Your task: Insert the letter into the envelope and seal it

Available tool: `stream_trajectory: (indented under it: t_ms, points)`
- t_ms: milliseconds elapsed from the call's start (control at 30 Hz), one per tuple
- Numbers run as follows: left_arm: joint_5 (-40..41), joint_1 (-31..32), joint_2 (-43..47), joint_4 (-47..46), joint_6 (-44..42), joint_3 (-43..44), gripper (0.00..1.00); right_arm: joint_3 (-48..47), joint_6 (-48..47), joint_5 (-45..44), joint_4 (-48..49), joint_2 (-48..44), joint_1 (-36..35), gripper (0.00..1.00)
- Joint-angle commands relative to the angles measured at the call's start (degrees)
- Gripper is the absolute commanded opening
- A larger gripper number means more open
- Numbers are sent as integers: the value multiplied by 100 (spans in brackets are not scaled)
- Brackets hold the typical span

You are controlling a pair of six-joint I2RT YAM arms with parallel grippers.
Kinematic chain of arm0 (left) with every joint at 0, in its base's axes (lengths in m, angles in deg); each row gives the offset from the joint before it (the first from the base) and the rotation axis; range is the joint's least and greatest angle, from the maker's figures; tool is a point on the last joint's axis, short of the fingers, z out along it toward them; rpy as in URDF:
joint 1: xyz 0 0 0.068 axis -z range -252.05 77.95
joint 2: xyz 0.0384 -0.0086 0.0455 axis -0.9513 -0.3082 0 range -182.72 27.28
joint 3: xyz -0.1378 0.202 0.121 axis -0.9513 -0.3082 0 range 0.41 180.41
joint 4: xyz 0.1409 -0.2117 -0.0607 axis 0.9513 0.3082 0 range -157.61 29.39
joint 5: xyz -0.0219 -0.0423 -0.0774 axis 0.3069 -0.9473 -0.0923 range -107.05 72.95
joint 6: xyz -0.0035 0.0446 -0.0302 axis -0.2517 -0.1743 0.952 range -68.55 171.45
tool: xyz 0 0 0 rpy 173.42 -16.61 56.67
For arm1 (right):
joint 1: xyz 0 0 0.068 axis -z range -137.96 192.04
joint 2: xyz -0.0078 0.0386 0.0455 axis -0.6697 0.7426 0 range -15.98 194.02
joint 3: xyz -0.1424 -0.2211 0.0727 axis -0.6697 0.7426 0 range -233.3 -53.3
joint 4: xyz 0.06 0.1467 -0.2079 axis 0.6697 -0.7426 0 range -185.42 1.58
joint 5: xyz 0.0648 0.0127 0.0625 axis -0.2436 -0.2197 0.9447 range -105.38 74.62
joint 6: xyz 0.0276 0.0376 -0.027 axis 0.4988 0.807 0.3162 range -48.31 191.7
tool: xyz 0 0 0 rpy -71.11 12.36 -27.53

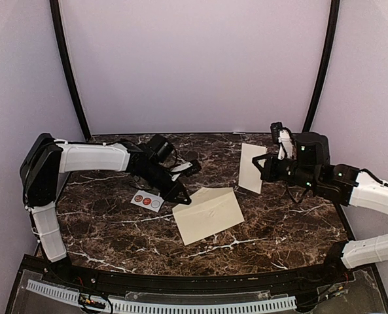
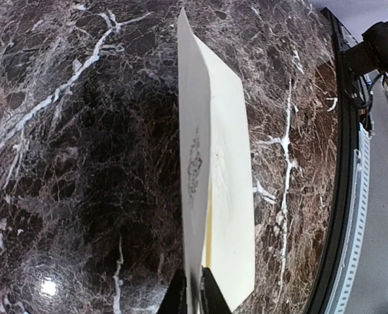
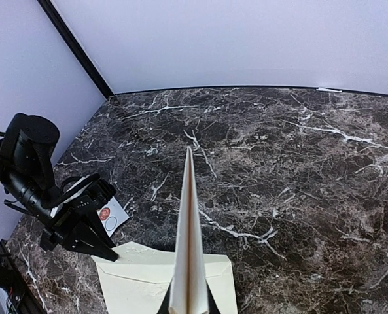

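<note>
The dark marbled counter (image 1: 115, 229) is carrying everything. The left arm (image 1: 92, 157) is reaching in from the left edge and the right arm (image 1: 370, 190) from the right edge.

The cream envelope (image 1: 209, 214) is lying flat around the middle of the counter, slightly toward the near edge and turned at an angle. Its left end is sitting under the left gripper (image 1: 182, 195). In the left wrist view that gripper (image 2: 194, 297) is pinching together on one layer of the envelope (image 2: 229, 196), which is standing up off the rest.

The letter (image 1: 251, 167) is hanging upright in the air over the right half of the counter, toward the far edge, apart from the envelope. The right gripper (image 1: 264, 167) is clamping it by its right side. The right wrist view is showing the sheet (image 3: 188, 222) edge-on between the closed gripper (image 3: 188, 302).

A small white card (image 1: 146, 200) with round stickers is lying just left of the envelope.
</note>
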Motion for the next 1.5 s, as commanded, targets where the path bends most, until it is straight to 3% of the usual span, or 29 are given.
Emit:
stream_trajectory:
  t_ms: [0,33,200,267,433,567,700,1067,1467]
  points:
    - [886,157,-55,48,-272,231,12,-70,161,-178,-187,22,40,0]
    - [1175,162,38,-51,-206,158,13,-71,194,-230,-237,46,33,0]
    - [1969,161,682,-1066,827,-301,50,-21,362,-291,-435,196,141,0]
    - [2111,149,981,-1323,1495,-535,58,25,429,-173,-483,277,244,0]
    - [1849,154,1782,-1727,3338,-1518,61,149,526,218,-636,397,629,0]
    - [1310,195,2423,-2977,5299,-2802,61,254,544,552,-739,423,888,0]
    - [1226,386,2694,-3709,6152,-3711,61,355,603,792,-864,466,968,0]
    - [928,542,2048,-4660,6496,-4132,62,596,741,1130,-1077,733,973,0]
    - [936,550,1283,-4591,6186,-3846,60,720,822,1323,-1058,893,974,0]
